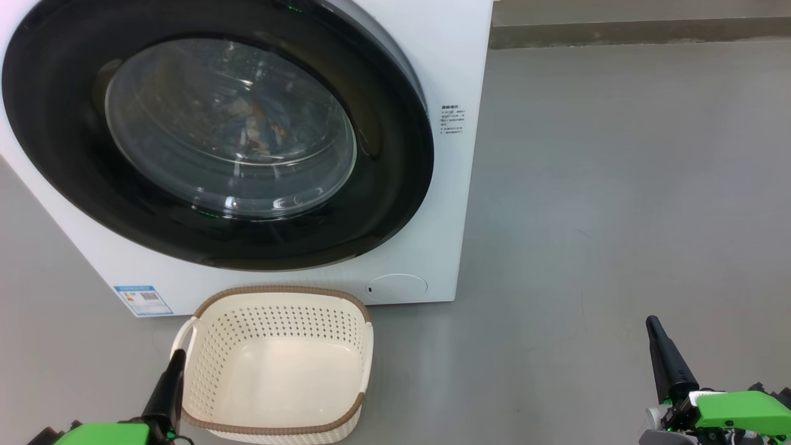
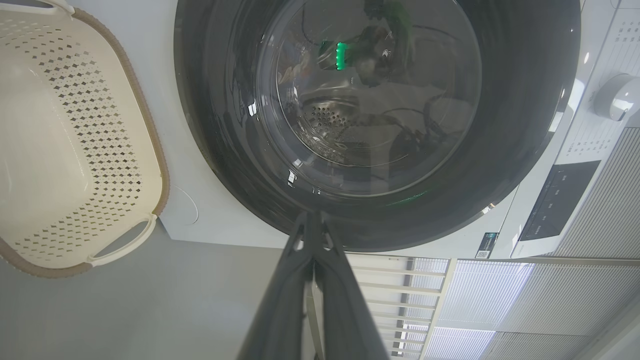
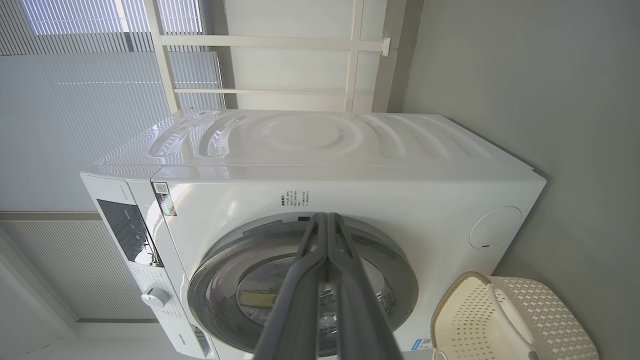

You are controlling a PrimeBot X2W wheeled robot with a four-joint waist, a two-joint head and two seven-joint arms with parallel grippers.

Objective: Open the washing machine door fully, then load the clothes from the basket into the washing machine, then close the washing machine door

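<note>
The washing machine (image 1: pixel 448 68) stands white and large, and its door (image 1: pixel 395 185), a glossy black ring around a bulging glass bowl, lies closed against the front. Through the glass the clothes (image 1: pixel 262 127) show dimly as blue fabric with orange specks inside the drum. In front of the machine the cream basket (image 1: pixel 278 289) with its brown rim sits on the floor with nothing in it. My left gripper (image 1: pixel 178 355) is shut just left of the basket, holding nothing. My right gripper (image 1: pixel 652 322) is shut over bare floor far to the right. The left wrist view looks past the left gripper (image 2: pixel 311 217) at the door (image 2: pixel 525 100) and the basket (image 2: pixel 150 125).
Grey floor (image 1: pixel 618 185) spreads wide to the right of the machine, ending at a wall base (image 1: pixel 636 31). The right wrist view has the machine's control panel (image 3: pixel 127 230), its knob (image 3: pixel 155 296), a round cover (image 3: pixel 495 227), and a window with blinds (image 3: pixel 100 75) behind.
</note>
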